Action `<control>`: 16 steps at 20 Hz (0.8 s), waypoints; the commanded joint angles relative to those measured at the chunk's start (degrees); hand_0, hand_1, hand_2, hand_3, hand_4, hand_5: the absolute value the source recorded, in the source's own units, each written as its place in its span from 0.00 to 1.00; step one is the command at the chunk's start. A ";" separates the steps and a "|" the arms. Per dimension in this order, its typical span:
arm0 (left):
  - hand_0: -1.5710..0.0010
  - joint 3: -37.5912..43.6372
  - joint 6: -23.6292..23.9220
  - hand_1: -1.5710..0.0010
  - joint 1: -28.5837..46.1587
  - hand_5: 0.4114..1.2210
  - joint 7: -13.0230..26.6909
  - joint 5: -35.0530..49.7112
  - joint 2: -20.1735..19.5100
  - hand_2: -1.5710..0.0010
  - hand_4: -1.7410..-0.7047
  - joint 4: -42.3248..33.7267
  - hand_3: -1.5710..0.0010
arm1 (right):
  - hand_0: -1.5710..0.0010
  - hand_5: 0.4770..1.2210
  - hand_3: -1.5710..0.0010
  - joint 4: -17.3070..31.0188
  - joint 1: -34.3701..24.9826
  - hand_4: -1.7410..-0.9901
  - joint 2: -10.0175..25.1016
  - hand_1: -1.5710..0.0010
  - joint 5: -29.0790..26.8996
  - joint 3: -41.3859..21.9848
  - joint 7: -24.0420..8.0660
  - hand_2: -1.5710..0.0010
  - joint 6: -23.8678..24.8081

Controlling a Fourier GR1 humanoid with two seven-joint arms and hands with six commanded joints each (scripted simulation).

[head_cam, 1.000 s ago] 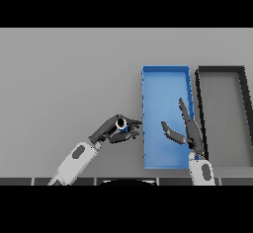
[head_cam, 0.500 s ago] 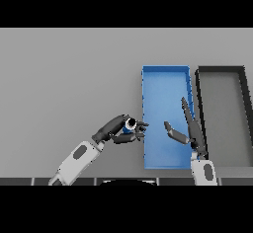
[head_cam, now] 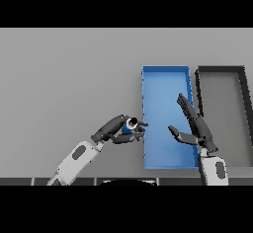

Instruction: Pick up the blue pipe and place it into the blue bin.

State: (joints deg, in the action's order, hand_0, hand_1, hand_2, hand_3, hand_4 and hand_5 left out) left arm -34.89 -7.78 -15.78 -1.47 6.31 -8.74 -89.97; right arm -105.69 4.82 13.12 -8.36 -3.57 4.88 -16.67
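The carry step is in hand: the pipe (head_cam: 131,125) is pinched between the curled fingers and thumb of the left hand (head_cam: 117,130), held just beside the left wall of the blue bin (head_cam: 165,69). A short move rightward over the bin is called for, then release. The right hand (head_cam: 193,127) is held over the bin, fingers straight and spread. A dark bin (head_cam: 221,69) stands beside it on the grey table (head_cam: 64,79).

A grey table (head_cam: 69,79) bears a blue bin (head_cam: 165,71) and a dark bin (head_cam: 220,70).
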 commanded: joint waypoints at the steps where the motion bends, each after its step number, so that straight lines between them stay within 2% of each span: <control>1: 0.00 -0.61 0.51 0.00 0.16 1.00 0.23 -0.71 0.69 0.00 0.00 0.07 0.05 | 1.00 0.11 1.00 -1.82 -0.79 0.65 1.49 1.00 -2.96 -0.37 -2.45 1.00 -2.19; 3: 0.00 0.02 0.37 0.00 -0.60 1.00 0.23 -0.36 0.70 0.00 0.00 0.13 0.05 | 1.00 0.05 1.00 -4.61 -3.49 0.58 5.16 1.00 -6.71 -1.56 -6.68 1.00 -6.15; 4: 0.00 0.28 -0.07 0.00 -0.25 1.00 -0.62 -0.32 -0.01 0.00 0.00 0.16 0.05 | 1.00 0.03 1.00 -6.87 -4.94 0.57 6.58 1.00 -9.22 -2.38 -10.01 1.00 -6.94; 8: 0.00 0.15 -0.52 0.00 -0.79 1.00 -1.16 -0.81 0.15 0.00 0.00 0.32 0.05 | 1.00 0.03 1.00 -8.17 -11.71 0.58 8.02 1.00 -11.72 -6.80 -17.17 1.00 -9.80; 12: 0.00 0.76 -0.75 0.00 -1.22 1.00 -0.13 -0.33 0.14 0.00 0.00 0.34 0.05 | 1.00 0.06 1.00 -7.00 -18.74 0.60 6.96 1.00 -9.49 -11.25 -19.17 1.00 -12.56; 16: 0.00 0.05 -2.16 0.00 -0.34 1.00 -1.95 0.05 0.54 0.00 0.00 0.10 0.04 | 1.00 0.07 1.00 -5.05 -22.89 0.68 4.07 1.00 -9.08 -14.88 -22.38 1.00 -13.57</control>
State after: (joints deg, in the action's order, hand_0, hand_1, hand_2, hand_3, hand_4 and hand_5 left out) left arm -34.85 -10.10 -16.11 -3.53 6.46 -8.18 -89.87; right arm -110.74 -18.11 17.15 -17.43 -18.46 -17.55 -30.23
